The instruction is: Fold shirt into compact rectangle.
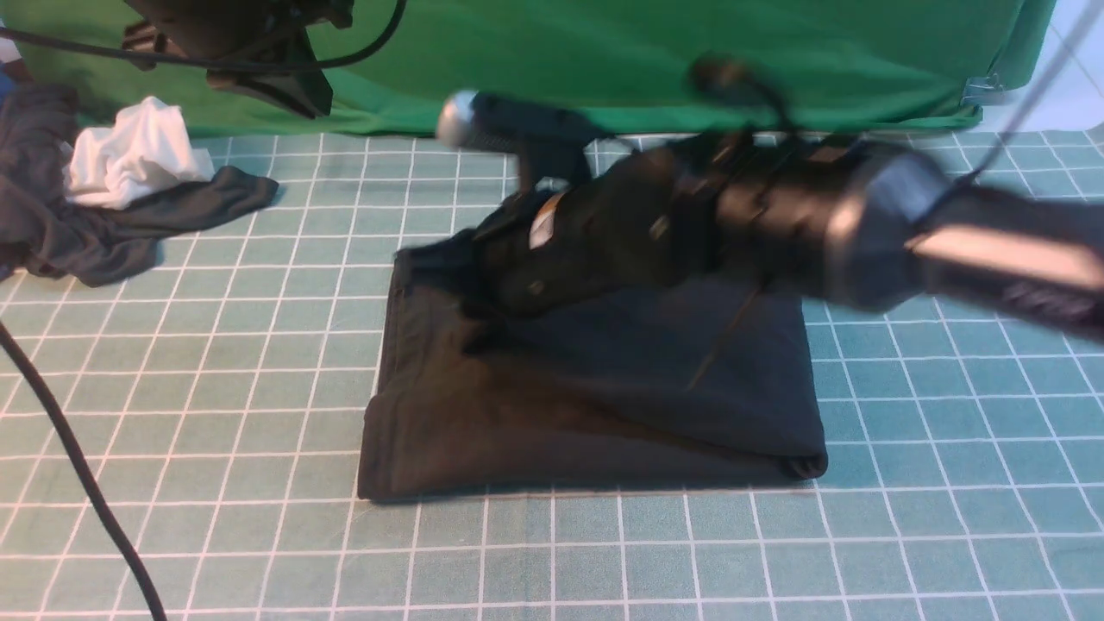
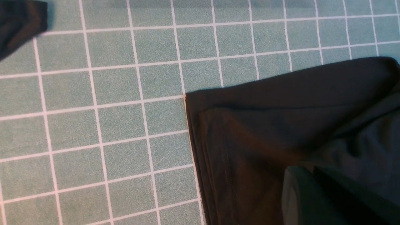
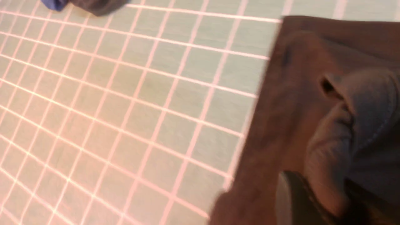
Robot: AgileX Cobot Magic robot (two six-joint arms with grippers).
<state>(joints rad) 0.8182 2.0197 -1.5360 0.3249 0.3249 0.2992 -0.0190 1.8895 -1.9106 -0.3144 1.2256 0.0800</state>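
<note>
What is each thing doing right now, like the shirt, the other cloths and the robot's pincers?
shirt: folded into a rough rectangle, lying unevenly on the mat.
white cloth: crumpled, resting on the dark grey cloth.
dark grey cloth: bunched, unfolded.
right pincer: raised above the shirt's far left part, blurred; grip unclear.
left pincer: shut.

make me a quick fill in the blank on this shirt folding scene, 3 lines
1. The folded black cotton shirt lies on a teal mat printed with a white ____.
2. The crumpled white cloth rests on a dark grey cloth at the robot's far ____.
3. Behind the mat hangs a ____ backdrop.

Missing words: grid; left; green
</note>
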